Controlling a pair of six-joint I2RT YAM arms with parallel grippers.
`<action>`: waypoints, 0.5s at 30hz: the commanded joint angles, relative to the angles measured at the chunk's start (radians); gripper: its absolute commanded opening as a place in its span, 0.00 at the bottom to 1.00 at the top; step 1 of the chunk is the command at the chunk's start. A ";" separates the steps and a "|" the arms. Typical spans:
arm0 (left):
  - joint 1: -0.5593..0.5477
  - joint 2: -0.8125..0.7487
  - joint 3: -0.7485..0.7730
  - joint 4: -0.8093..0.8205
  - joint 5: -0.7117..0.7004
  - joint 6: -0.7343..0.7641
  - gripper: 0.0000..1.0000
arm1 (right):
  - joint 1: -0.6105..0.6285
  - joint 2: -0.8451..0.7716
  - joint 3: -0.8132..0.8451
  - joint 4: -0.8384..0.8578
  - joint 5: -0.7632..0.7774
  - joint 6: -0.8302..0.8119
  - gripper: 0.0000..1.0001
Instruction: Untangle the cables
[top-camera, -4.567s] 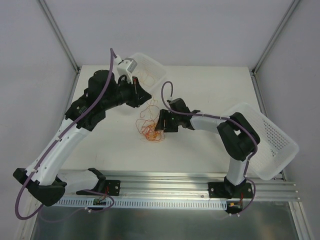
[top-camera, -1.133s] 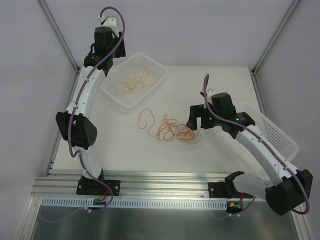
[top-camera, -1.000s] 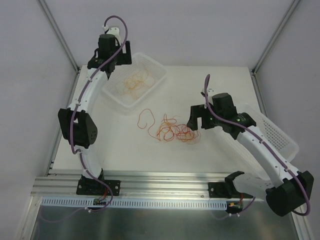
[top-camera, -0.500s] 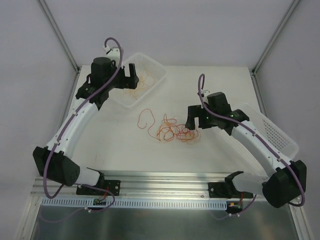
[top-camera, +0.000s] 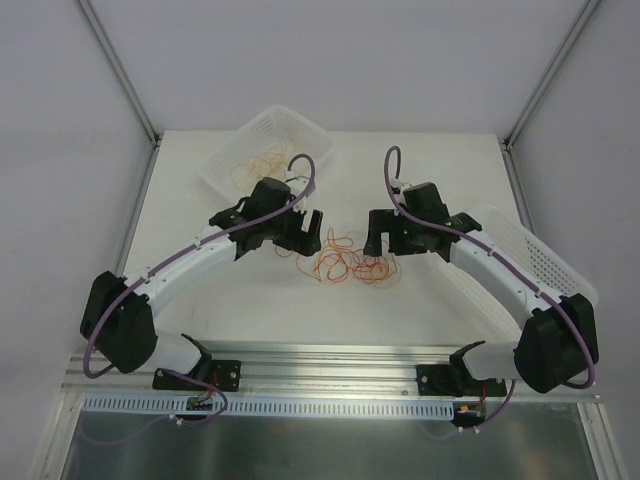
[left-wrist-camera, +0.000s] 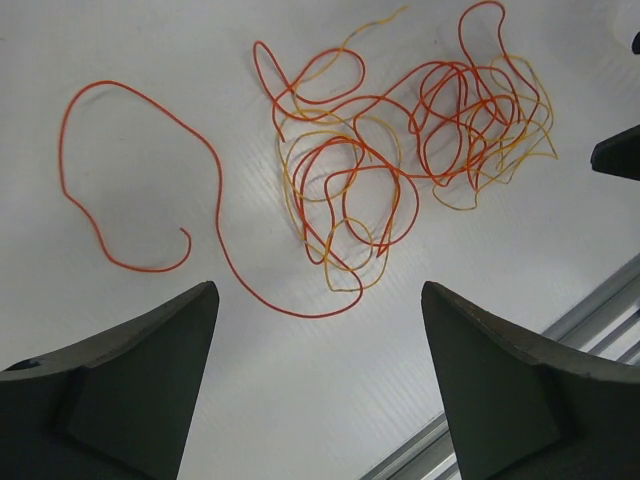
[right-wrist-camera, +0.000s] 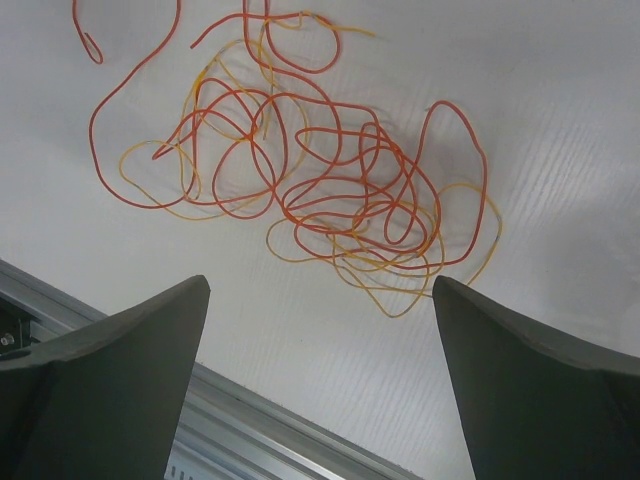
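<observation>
— Where do the cables sit?

— The cables (top-camera: 350, 263) lie in one tangle of thin orange and red curls on the white surface (top-camera: 440, 170), midway between the two arms. Nothing grips them.

— Is any of it free of the tangle?

— One red strand (left-wrist-camera: 120, 150) swings out in a wide open curve with a hooked end. In the left wrist view it lies left of the tangle, and its other end runs back into it.

— And the left gripper?

— The left gripper (left-wrist-camera: 318, 292) hangs above the surface just beside the tangle, on its left in the top view. Its jaws are spread wide with nothing between them. The low bend of the red strand shows in the gap.

— The right one?

— The right gripper (right-wrist-camera: 320, 285) hangs on the opposite side. Its jaws are also spread wide and empty, with the tangle in view just past the tips.

— What else is there?

— A white far basket (top-camera: 300, 125) stands at the back left, behind the left arm, with orange coils (top-camera: 262, 158) inside. A right basket (top-camera: 550, 290) lies at the right edge, partly under the right arm. A metal rail (top-camera: 330, 360) runs along the near edge.
</observation>
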 joint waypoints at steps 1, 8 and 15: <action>-0.020 0.097 0.039 0.019 0.088 0.059 0.83 | 0.007 -0.003 -0.017 0.041 -0.016 0.029 1.00; -0.043 0.282 0.099 0.011 0.139 0.095 0.68 | 0.021 -0.051 -0.063 0.043 0.005 0.049 0.99; -0.055 0.343 0.112 0.004 0.168 0.101 0.46 | 0.023 -0.103 -0.110 0.032 0.030 0.060 0.99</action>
